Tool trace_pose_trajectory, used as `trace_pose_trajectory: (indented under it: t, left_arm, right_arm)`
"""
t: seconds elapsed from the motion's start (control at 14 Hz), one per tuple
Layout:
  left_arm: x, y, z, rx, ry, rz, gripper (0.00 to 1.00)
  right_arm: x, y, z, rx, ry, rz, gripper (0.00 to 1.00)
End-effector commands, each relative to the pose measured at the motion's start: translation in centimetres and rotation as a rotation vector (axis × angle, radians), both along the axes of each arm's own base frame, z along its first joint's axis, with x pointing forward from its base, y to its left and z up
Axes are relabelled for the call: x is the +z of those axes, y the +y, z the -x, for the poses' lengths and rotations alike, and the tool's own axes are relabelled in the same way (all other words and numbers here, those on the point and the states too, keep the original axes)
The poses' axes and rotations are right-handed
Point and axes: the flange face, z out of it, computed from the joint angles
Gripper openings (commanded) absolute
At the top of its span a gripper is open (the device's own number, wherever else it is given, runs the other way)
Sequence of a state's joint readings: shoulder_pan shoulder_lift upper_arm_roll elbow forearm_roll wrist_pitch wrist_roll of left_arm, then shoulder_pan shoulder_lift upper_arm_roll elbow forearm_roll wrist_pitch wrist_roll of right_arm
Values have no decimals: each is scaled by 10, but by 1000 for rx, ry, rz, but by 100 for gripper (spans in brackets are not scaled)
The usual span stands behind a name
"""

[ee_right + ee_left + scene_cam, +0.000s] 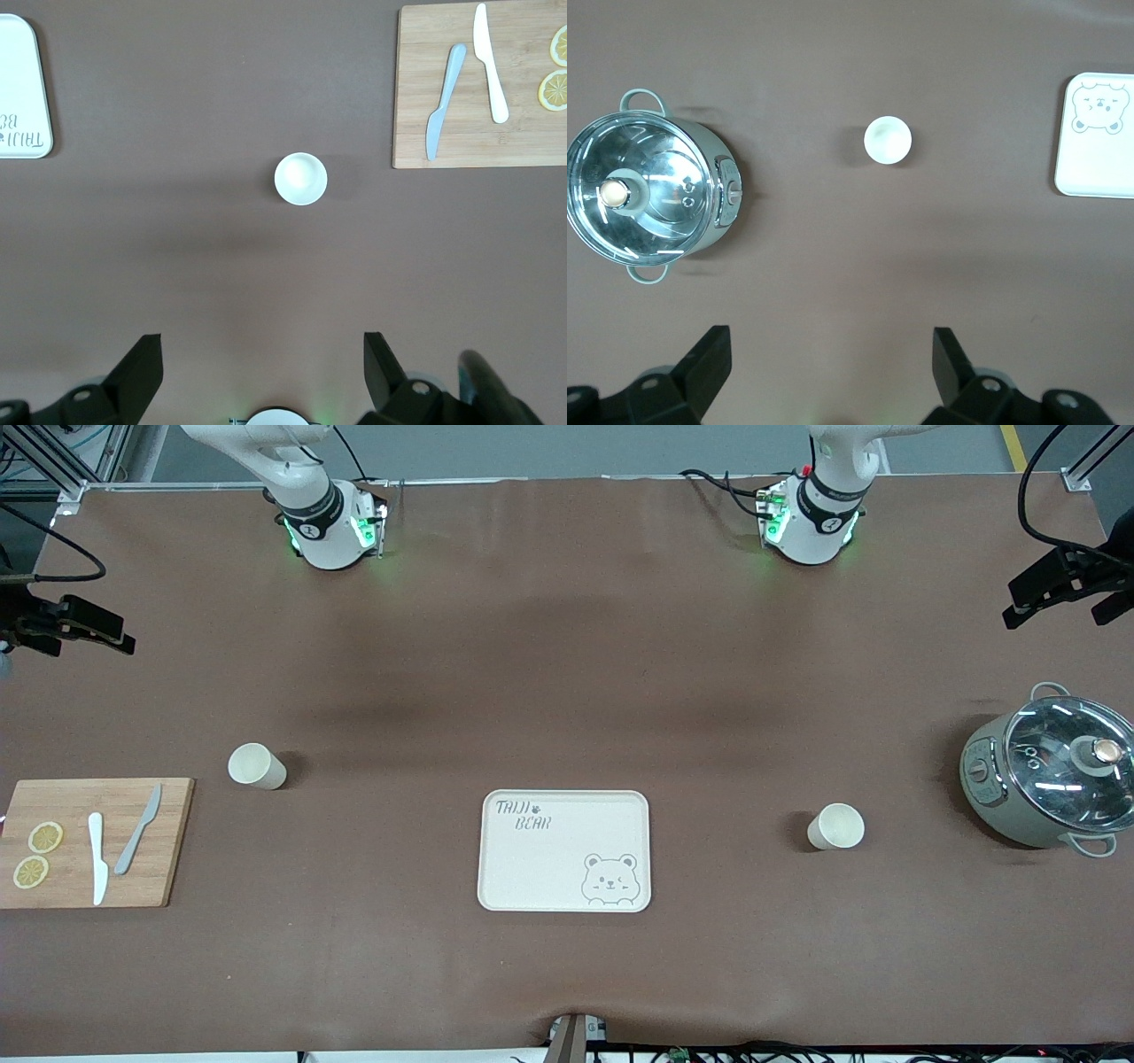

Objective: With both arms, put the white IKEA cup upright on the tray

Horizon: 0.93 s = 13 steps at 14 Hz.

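Observation:
Two white cups stand upright on the brown table. One cup (257,766) (300,178) is toward the right arm's end, beside the cutting board. The other cup (835,825) (887,140) is toward the left arm's end, between the tray and a pot. The cream tray (549,868) with its bear drawing lies between them and holds nothing; it also shows in the left wrist view (1099,150) and the right wrist view (18,80). My left gripper (830,341) is open and empty, high over bare table. My right gripper (263,345) is open and empty, high over bare table. Both hands show in the front view.
A wooden cutting board (71,806) with two knives and two lemon slices lies at the right arm's end. A grey pot with a glass lid (1050,775) stands at the left arm's end. The arm bases (328,522) (811,514) stand along the table's edge farthest from the front camera.

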<state>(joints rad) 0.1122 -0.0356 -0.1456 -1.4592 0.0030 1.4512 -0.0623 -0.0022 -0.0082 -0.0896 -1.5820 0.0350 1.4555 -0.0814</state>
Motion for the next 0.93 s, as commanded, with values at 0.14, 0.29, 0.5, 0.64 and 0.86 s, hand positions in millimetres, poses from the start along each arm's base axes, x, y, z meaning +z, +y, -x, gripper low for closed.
trace_pose_trajectory:
  t: [0.14, 0.29, 0.5, 0.64, 0.86]
  left_arm:
    - [-19, 5, -12, -6, 36, -18, 100]
    - [-31, 7, -19, -5, 57, -13, 100]
    - [-49, 7, -32, -6, 68, -9, 100]
    - [-66, 4, -46, 8, 72, -6, 100]
    - [-76, -2, -58, -2, 46, 3, 100]
  right_arm:
    - [0, 1, -9, -2, -4, 25, 100]
    - [-3, -1, -15, -2, 0, 23, 100]
    - [-10, -1, -24, 0, 11, 25, 100]
    - [-37, 0, -37, 1, 56, 30, 100]
    - [-57, -9, -45, -7, 90, 54, 100]
